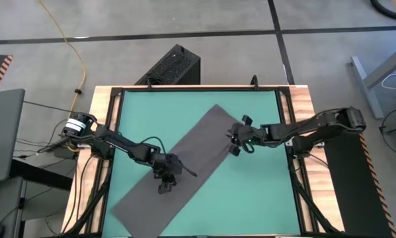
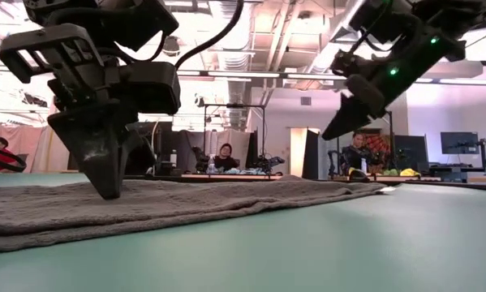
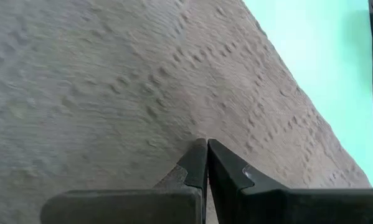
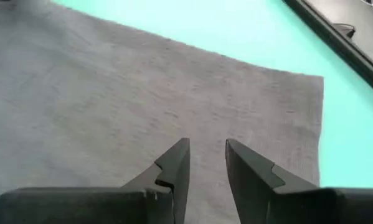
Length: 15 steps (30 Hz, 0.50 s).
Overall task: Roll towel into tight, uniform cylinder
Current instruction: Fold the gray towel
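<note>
Towel (image 1: 184,165): flat, under both grippers.
Left gripper (image 3: 206,144): closed, tips on towel.
Right gripper (image 4: 207,144): parted, empty, above towel.

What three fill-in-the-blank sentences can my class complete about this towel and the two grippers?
1. The towel lies flat and ____ on the green table.
2. The left gripper has its fingers ____, tips down on the towel.
3. The right gripper is ____, above the towel.

Missing words: unrolled; shut; open

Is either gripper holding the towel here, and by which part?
Neither: the left gripper is shut, tips on the flat towel; the right gripper hovers open.
</note>
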Motion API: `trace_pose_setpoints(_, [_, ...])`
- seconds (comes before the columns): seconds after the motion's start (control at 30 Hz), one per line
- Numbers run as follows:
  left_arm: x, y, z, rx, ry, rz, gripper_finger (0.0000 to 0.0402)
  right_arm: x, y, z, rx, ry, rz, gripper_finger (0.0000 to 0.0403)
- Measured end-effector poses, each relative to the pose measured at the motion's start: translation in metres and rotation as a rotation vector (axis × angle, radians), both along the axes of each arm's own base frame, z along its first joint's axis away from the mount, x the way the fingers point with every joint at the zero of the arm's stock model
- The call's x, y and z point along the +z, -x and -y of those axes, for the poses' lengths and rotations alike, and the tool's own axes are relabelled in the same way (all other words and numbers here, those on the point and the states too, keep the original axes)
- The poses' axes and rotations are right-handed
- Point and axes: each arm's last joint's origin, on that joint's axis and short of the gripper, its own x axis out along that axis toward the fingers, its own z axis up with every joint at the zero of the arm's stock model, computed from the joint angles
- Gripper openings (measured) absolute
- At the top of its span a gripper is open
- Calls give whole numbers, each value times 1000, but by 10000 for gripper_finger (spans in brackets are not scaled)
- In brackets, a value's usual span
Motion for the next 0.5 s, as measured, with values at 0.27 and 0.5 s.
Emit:
trace_pose_setpoints(0.27, [3,-3,-7,-4,31,-13,0,-3,0,-4,12,-5,-18,128])
trace_pose_setpoints(0.5, [25,-18,-27,-35,36,-86,0,-7,-2,-4,-4,-23,-23,128])
